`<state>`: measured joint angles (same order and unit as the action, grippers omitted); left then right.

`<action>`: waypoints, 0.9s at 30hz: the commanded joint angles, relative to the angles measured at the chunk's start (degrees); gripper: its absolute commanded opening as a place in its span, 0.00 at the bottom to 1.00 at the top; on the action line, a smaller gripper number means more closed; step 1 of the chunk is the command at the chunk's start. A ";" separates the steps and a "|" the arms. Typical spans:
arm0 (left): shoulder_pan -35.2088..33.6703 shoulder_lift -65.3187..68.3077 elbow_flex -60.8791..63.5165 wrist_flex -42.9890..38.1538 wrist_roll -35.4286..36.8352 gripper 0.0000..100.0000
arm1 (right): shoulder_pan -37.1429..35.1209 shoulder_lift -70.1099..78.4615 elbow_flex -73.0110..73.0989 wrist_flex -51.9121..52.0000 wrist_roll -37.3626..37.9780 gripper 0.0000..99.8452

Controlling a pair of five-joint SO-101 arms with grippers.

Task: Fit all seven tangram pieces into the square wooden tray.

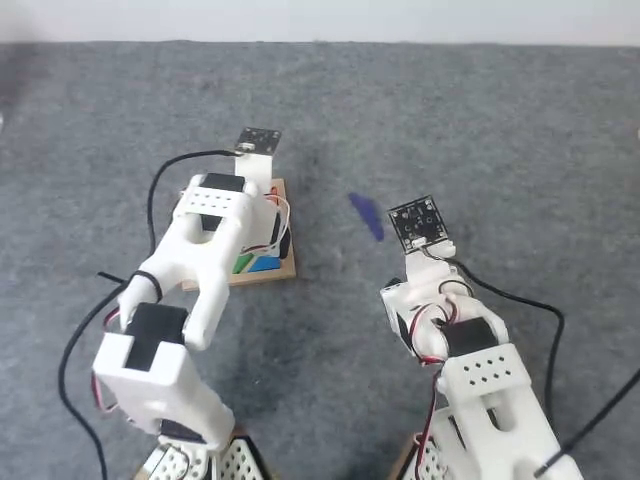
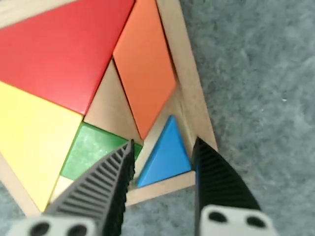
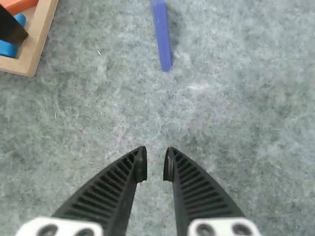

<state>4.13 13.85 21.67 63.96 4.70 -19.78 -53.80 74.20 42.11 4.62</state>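
Observation:
The square wooden tray [image 2: 194,93] holds a red triangle [image 2: 59,49], an orange parallelogram [image 2: 145,64], a yellow triangle [image 2: 29,142], a green piece [image 2: 91,150] and a small blue triangle [image 2: 167,157]. Bare wood shows between the red, orange and green pieces. My left gripper [image 2: 163,147] hangs open over the tray's corner, its fingers on either side of the blue triangle. A purple piece [image 1: 367,216] lies on the grey mat to the right of the tray [image 1: 280,272]. My right gripper [image 3: 155,160] is slightly open and empty above the mat, the purple piece [image 3: 161,34] ahead of it.
Grey felt mat [image 1: 480,120] covers the table, with free room at the back and right. The right arm [image 1: 450,335] stands near the front right. The tray's corner [image 3: 29,46] shows in the right wrist view. Cables trail beside both arms.

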 commanded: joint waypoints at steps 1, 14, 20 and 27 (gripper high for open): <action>2.11 2.29 -0.66 -0.53 -0.79 0.18 | 0.92 -1.54 -0.35 -1.10 0.44 0.08; 3.69 -1.32 -0.66 2.29 -2.64 0.18 | 0.92 -1.54 -0.35 -1.10 0.53 0.08; 6.15 -8.44 2.95 1.93 -3.52 0.18 | 0.92 -1.54 -0.35 -1.10 0.53 0.08; 2.20 -8.44 5.58 -0.70 -3.69 0.18 | 0.92 -1.54 0.26 -1.54 0.44 0.08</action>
<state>9.05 8.57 27.21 64.66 1.71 -19.78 -53.80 74.20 42.11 4.62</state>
